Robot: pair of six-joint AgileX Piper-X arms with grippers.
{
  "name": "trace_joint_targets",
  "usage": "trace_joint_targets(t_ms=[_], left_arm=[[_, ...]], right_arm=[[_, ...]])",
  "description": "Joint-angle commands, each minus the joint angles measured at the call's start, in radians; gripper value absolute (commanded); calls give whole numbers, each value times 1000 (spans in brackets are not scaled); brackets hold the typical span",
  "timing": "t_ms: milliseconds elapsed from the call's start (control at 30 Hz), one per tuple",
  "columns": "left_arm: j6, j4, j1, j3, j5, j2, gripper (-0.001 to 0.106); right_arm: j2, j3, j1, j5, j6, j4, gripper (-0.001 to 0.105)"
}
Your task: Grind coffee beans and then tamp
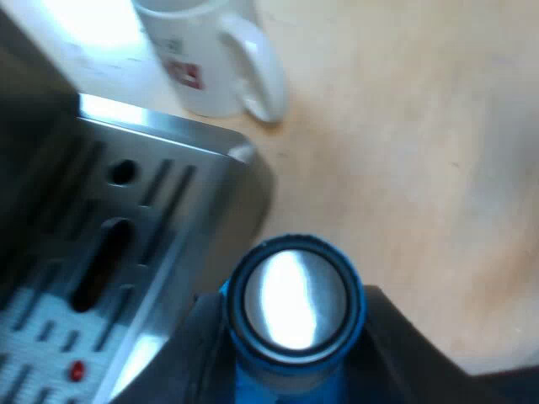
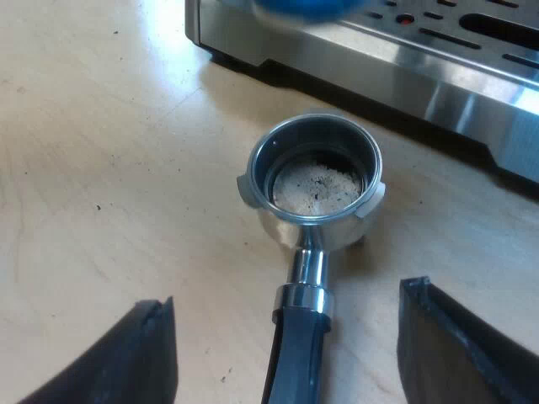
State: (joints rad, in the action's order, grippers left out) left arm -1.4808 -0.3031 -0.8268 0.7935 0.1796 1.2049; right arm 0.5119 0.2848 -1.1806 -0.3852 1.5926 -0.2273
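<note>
Two fingers of the left gripper (image 1: 290, 370) are clamped on the blue tamper (image 1: 295, 290), its steel face toward the camera, at the corner of the espresso machine (image 1: 135, 210) drip tray. A white mug (image 1: 210, 59) stands on the table (image 1: 421, 168) near that corner. Right gripper (image 2: 286, 337): fingers apart, straddling but not touching the dark handle (image 2: 295, 362) of the metal holder (image 2: 290, 231). The holder lies on the table just before the machine's front, with pale grounds (image 2: 313, 187) inside.

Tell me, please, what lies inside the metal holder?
Inside the metal holder, a flat pale layer with dark specks lies low down. It covers the holder's floor, hiding it.
</note>
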Motion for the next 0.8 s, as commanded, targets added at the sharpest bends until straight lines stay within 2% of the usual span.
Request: trace_joint_targets(t_ms=[33, 200, 533, 800], left_arm=[[4, 7, 3, 11, -50, -42, 9], [4, -58, 40, 11, -56, -88, 9], [4, -240, 202, 11, -48, -118, 9], [4, -252, 281, -26, -48, -118, 9]], right_arm=[[-6, 3, 0, 8, 2, 6, 59], [-6, 3, 0, 8, 2, 6, 59], [-6, 3, 0, 8, 2, 6, 59], [-6, 3, 0, 8, 2, 6, 59]])
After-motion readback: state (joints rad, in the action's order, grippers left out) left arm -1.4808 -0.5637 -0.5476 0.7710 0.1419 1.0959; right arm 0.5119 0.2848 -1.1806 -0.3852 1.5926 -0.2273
